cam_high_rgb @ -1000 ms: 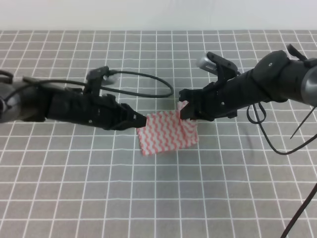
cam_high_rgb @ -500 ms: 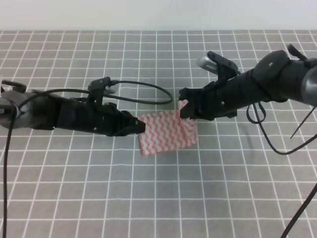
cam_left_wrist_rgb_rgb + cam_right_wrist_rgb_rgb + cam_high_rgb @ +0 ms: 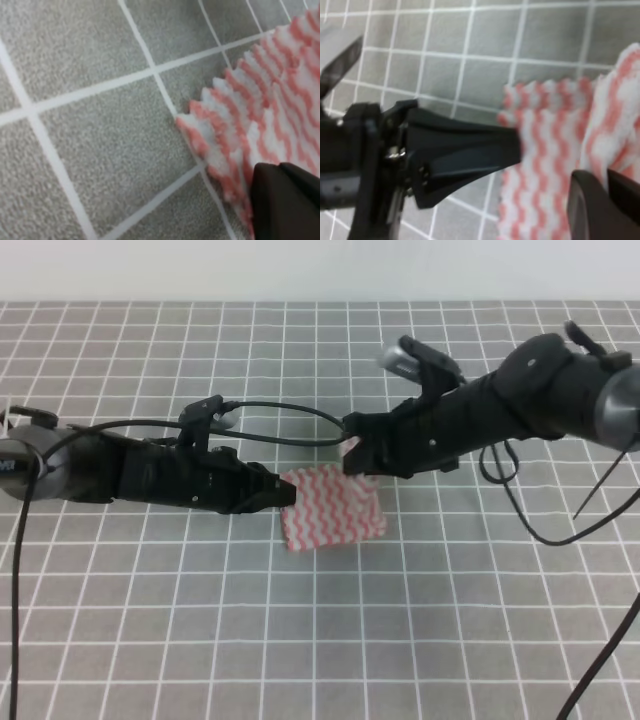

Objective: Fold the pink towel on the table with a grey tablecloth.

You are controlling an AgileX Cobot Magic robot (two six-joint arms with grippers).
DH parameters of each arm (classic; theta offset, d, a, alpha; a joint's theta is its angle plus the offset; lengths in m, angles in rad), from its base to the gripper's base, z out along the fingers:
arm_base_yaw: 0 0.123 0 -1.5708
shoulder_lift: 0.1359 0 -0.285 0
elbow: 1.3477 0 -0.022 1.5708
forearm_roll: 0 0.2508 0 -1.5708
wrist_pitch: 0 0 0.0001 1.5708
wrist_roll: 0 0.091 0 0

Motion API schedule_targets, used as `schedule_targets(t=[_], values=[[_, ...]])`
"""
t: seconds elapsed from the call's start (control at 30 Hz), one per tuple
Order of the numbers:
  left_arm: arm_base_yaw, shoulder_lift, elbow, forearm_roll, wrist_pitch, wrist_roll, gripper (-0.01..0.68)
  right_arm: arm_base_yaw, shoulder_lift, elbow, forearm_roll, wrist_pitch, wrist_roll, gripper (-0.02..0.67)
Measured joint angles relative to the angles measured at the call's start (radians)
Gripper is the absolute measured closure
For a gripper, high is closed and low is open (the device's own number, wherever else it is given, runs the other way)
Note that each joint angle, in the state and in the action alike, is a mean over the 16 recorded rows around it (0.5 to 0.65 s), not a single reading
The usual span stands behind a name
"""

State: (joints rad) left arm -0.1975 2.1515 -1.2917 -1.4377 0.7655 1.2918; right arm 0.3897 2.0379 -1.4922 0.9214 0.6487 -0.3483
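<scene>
Left wrist: claw (image 3: pixel 285 200) tips cropped, over pink towel (image 3: pixel 260 105).

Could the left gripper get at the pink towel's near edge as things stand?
Probably yes: the left gripper already sits at the pink towel, and only bare table lies beside that edge.

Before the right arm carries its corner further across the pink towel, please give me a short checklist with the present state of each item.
1. Right gripper holds a towel corner: ok, a pink corner shows at its tip, lifted off the table.
2. Left gripper pins the pink towel's left edge: ok, its tip sits on the cloth in the left wrist view.
3. Rest of the towel lies flat on the grey tablecloth: ok.
4. Black cable keeps out of the fold path: not ok, it loops close to the right gripper.
5. Room between the grippers: cannot tell, the gap looks small.
</scene>
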Motion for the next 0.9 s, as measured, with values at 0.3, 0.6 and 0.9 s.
schedule_targets(t=[0.3,0.6,0.9], values=[[0.000,0.002,0.000,-0.007,0.006,0.000,0.676,0.040,0.023,-0.016,0.001,-0.014,0.002,0.661],[0.000,0.001,0.000,-0.013,0.020,0.000,0.676,0.053,0.083,-0.062,0.007,-0.001,0.002,0.661],[0.000,-0.001,-0.001,-0.020,0.034,0.000,0.676,0.055,0.111,-0.092,0.017,0.018,0.003,0.661]])
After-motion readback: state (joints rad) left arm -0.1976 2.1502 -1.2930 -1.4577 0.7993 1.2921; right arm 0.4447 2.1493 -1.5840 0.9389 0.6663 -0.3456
